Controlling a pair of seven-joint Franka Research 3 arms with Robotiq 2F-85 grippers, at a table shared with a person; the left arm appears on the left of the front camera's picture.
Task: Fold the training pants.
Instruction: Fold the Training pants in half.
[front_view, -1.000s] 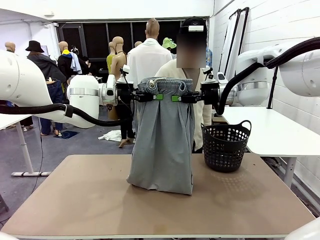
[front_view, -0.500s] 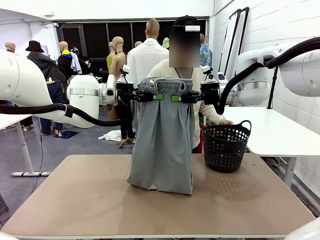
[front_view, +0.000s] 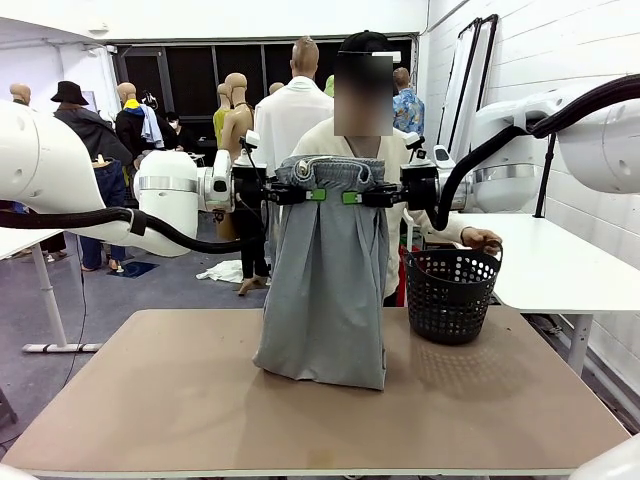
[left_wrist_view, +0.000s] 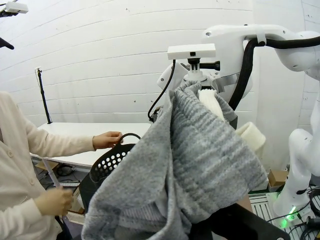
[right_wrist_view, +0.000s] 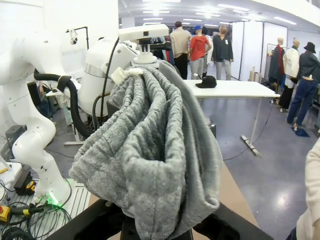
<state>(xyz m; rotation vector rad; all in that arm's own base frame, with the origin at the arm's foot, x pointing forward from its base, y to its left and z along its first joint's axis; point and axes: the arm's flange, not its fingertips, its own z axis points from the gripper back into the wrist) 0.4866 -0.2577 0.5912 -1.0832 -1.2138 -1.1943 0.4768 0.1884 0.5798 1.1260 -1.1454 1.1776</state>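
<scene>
Left claw (front_view: 312, 194) and right claw (front_view: 352, 197) are each clenched on the waistband of the training pants (front_view: 325, 290); pants hang upright over the desk (front_view: 150, 400), hems resting on it; keep both claws level, lower away from you evenly so the fabric lays flat; mind the person's hand (front_view: 480, 238) on the basket (front_view: 450, 295).

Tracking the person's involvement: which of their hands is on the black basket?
The hand at the basket's rim on picture right, sleeve extended; the other hangs low, touching nothing.
</scene>
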